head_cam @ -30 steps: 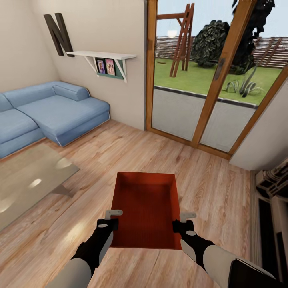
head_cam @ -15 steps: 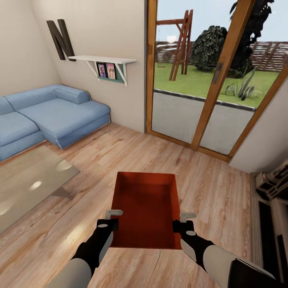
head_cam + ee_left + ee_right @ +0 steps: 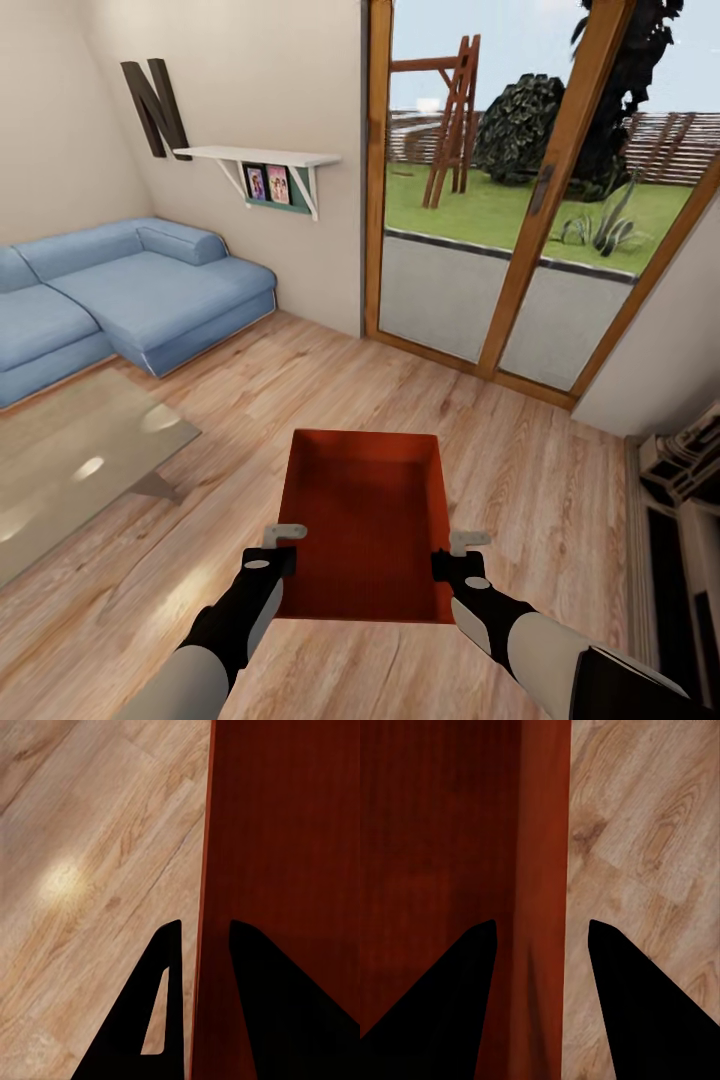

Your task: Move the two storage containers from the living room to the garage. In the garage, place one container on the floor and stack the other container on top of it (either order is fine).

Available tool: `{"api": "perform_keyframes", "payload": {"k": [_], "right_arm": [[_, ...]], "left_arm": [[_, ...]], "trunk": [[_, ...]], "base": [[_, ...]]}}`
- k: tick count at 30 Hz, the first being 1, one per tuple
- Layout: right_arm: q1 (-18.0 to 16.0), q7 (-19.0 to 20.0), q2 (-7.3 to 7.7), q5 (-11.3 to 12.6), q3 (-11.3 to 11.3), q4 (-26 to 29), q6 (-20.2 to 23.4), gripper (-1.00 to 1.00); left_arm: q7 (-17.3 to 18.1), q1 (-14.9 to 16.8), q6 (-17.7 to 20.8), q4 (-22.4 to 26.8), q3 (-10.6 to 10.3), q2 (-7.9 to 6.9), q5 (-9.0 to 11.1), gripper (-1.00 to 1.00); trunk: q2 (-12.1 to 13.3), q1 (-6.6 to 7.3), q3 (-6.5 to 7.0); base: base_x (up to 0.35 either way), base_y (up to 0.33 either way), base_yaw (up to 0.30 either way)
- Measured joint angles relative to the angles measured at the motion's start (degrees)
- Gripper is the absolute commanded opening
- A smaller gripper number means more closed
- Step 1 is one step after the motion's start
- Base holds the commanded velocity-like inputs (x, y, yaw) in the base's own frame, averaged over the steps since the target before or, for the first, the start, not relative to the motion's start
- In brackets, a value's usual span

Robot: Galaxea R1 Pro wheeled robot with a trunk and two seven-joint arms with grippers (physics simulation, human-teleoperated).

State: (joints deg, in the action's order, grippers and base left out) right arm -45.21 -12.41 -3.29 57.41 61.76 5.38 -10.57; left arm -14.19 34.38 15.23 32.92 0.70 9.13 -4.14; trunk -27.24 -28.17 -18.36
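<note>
The orange-red bin (image 3: pixel 365 520) is empty inside; the left pincer (image 3: pixel 283 545) grips its left wall and the right pincer (image 3: pixel 460 552) its right wall, above the wood floor (image 3: pixel 520 470).

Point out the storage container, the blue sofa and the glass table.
storage container (image 3: pixel 365 525), head view, inner bottom.
blue sofa (image 3: pixel 150 290), head view, seat cushion.
glass table (image 3: pixel 70 465), head view, bare glass top.

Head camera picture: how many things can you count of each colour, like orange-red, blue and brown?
Orange-red: 1, the storage container, with the left tool and right tool each on a side wall.
Blue: 1, the sofa.
Dark brown: 1, the letter N on the wall.
White: 1, the wall shelf.
Total: 4
</note>
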Motion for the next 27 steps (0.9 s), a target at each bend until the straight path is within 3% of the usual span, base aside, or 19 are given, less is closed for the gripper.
{"api": "perform_keyframes", "payload": {"k": [27], "right_arm": [[0.0, 0.04, 0.0, -0.07, -0.06, 0.0, -0.02, -1.0]], "left_arm": [[-0.11, -0.01, -0.01, 0.02, -0.11, -0.02, 0.21, -1.0]], "trunk": [[0.0, 0.0, 2.4]], "base": [[0.0, 0.0, 0.0]]}}
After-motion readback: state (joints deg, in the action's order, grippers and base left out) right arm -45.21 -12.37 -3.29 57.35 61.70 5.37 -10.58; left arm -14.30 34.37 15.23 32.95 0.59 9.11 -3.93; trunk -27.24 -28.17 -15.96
